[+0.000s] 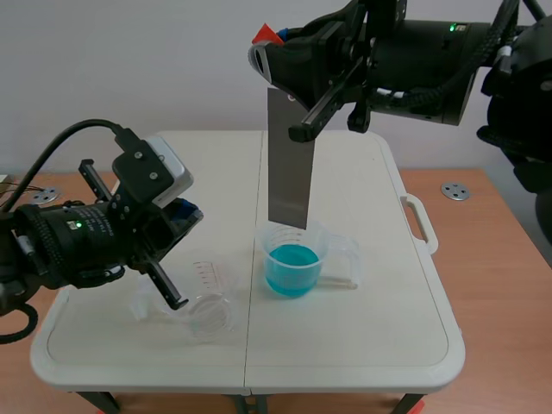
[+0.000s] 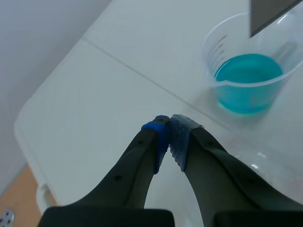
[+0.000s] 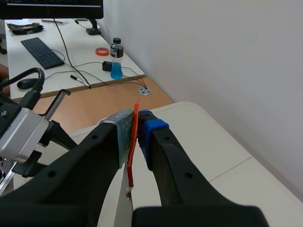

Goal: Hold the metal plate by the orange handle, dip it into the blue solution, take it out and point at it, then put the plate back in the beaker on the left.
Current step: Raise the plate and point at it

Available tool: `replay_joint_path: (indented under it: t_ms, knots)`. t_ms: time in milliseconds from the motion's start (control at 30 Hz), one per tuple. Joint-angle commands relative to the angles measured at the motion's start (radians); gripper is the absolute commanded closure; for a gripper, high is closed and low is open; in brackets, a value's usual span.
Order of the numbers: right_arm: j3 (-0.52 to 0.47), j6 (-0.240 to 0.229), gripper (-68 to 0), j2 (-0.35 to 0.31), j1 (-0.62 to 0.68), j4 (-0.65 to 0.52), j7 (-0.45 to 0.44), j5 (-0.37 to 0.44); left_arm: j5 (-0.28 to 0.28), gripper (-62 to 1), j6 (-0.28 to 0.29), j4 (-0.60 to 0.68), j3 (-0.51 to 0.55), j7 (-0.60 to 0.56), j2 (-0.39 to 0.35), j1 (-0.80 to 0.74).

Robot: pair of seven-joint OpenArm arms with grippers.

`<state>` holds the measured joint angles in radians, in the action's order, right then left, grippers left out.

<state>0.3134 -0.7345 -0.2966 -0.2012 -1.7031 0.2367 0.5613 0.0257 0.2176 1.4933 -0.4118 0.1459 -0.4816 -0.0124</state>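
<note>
Clamping the orange handle (image 3: pixel 134 151): right gripper (image 3: pixel 137 124) has both pads pressed flat on it, nothing else in the grip.

Metal plate (image 1: pixel 289 155) hangs straight down below those jaws. Long axis is vertical, broad face toward the scene camera.

Its lower edge is about level with the rim of the blue beaker (image 1: pixel 317 244), directly under the jaws. In the left wrist view the edge is above the blue solution (image 1: pixel 291 263), not in it.

My read: the dip is lined up, and a straight drop along the plate's own length puts it in. Can't tell whether the plate is wet.

Left gripper (image 2: pixel 169 127): fingers closed pad to pad, holding nothing, low over the table (image 1: pixel 362 198). The blue beaker is ahead of it and off to one side, with the plate's edge above that.

Empty beaker (image 1: pixel 210 310) is just beside the left jaws and well apart from the right ones. It's clear plastic, so I can't tell if it's upright or tipped.

Left arm is the nearer one for pointing. For the return, the right arm has to carry the plate across toward the left gripper's side.

Risk: the plate edge clips a rim if it swings.
</note>
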Motion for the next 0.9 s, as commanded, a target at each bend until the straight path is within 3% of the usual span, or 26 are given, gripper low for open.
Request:
replay_joint_path:
  t_ms: [0,333,867]
  knots:
    - [-0.014,-0.011,-1.3,-0.011,-0.017,-0.019,-0.018,0.015,-0.006,-3.0,0.012,0.0,-0.008,-0.014,0.006,0.014]
    - [-0.014,-0.011,-1.3,-0.011,-0.017,-0.019,-0.018,0.015,-0.006,-3.0,0.04,-0.107,-0.105,-0.016,0.051,0.112]
    - [-0.014,-0.011,-1.3,-0.011,-0.017,-0.019,-0.018,0.015,-0.006,-3.0,0.04,-0.139,-0.111,-0.063,0.065,0.143]
